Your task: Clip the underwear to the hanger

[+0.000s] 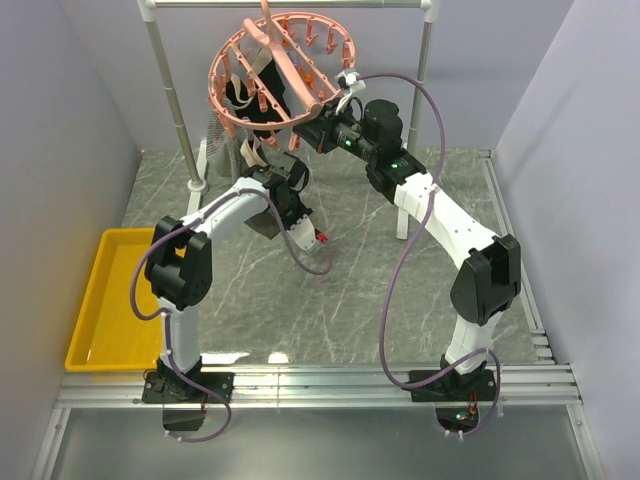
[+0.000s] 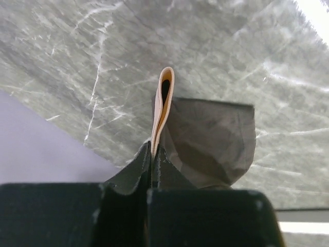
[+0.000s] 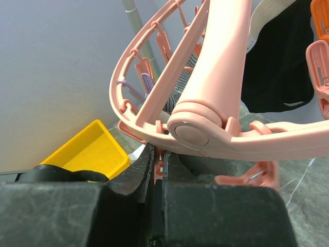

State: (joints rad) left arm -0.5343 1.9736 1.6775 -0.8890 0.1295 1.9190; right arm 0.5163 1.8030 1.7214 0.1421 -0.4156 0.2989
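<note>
The underwear (image 2: 211, 139) is dark grey-brown cloth with a tan waistband (image 2: 164, 100). My left gripper (image 2: 154, 149) is shut on a folded loop of that waistband, and the cloth hangs beside the jaws above the marble floor. From above, the left gripper (image 1: 272, 208) holds the underwear (image 1: 262, 224) below the hanger (image 1: 275, 65), a salmon-pink ring of clip pegs hooked on the rail. My right gripper (image 1: 316, 130) is at the ring's right rim. In the right wrist view this gripper (image 3: 158, 152) is shut on a pink clip peg under the hanger (image 3: 216, 98).
A black garment (image 1: 250, 100) with a pale waistband hangs from the hanger, also seen as the black garment (image 3: 277, 67). Light grey patterned cloth (image 1: 225, 140) hangs behind it. A white rail (image 1: 290, 4) stands on two posts. A yellow tray (image 1: 110, 300) lies at the left.
</note>
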